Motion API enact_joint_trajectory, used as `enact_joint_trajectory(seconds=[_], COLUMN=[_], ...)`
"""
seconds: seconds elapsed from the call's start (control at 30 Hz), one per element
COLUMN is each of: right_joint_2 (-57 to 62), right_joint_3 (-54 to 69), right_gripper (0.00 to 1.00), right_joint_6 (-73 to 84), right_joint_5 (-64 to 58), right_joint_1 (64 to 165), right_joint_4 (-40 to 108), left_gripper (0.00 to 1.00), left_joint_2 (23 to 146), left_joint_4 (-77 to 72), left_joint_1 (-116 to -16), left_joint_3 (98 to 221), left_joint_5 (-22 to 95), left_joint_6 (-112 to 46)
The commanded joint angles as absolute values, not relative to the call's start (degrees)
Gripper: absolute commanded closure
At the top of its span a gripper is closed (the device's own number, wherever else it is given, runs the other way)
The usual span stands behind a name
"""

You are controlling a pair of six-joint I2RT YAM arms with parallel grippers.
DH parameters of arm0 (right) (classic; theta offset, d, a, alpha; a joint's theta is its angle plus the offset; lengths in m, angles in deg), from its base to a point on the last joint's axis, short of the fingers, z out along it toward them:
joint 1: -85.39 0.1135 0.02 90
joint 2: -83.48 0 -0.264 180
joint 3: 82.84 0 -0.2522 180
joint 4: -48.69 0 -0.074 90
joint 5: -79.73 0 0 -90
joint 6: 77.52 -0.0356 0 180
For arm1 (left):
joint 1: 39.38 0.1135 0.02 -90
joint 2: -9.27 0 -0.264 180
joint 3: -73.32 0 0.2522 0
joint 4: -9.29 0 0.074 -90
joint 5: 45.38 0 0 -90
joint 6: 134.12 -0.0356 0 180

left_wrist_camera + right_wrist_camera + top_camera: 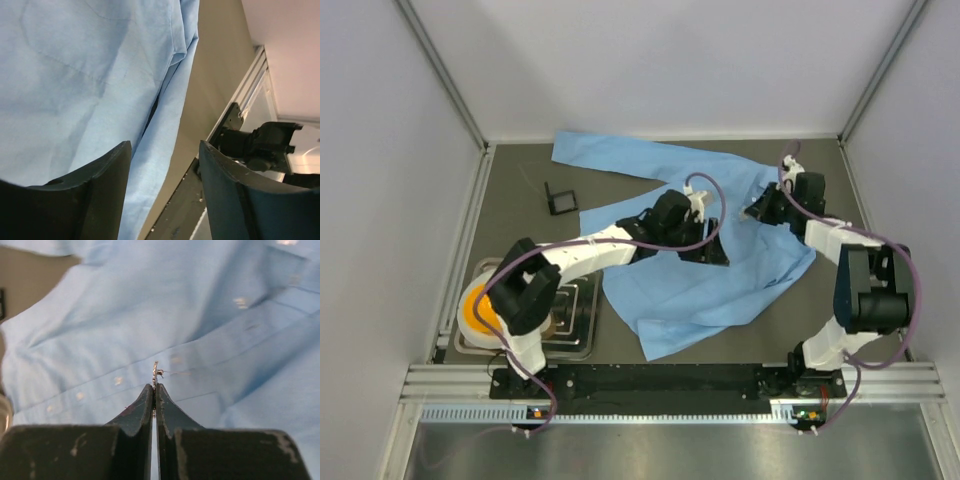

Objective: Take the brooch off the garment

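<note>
Garment (710, 270): light blue button-up shirt, spread rumpled across the tabletop (520, 215), one sleeve reaching toward the far wall.

Brooch (156, 371): tiny silvery ornament, sticking up from the tips of the right hand, in front of the shirt's row of white buttons. Whether it touches the cloth cannot be told.

Right hand (155, 389): fingers pressed together, pinching the brooch.

Left hand (165, 150): fingers spread, holding nothing, poised at the shirt's middle; both fingers over cloth.

Black square holder (561, 198): on bare tabletop, left of the shirt, apart from it.

Metal tray (582, 312): near-left corner, beside the shirt's hem.
</note>
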State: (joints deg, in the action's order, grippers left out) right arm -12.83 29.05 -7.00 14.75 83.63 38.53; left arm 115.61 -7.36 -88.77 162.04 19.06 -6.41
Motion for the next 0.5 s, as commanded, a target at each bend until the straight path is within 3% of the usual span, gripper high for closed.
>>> enact_joint_trajectory(seconds=[0.0,0.13,0.27,0.4,0.47], right_joint_2=[-0.4,8.2,14.0,17.9,17.8], right_joint_3=[37.0,46.5,51.8,62.7,65.7], right_gripper=[1.00,1.00,1.00,1.00,1.00], right_joint_6=[-1.9,2.0,5.1,11.3,14.5], right_joint_5=[21.0,22.9,27.2,32.8,33.0], right_joint_1=[89.7,96.3,101.5,108.2,112.4], right_joint_4=[55.0,67.1,74.1,100.7,105.6], left_gripper=[0.39,0.43,0.43,0.41,0.40], left_joint_2=[105.5,98.6,87.4,75.1,72.3], left_joint_4=[-14.5,-18.8,-14.0,-18.9,-24.1], left_joint_1=[-85.8,-81.7,-75.9,-73.8,-73.6], left_joint_3=[160.7,156.4,143.7,140.3,141.3], left_joint_5=[23.7,22.4,21.7,26.2,27.7], left_joint_6=[0.9,8.9,19.4,24.9,28.5])
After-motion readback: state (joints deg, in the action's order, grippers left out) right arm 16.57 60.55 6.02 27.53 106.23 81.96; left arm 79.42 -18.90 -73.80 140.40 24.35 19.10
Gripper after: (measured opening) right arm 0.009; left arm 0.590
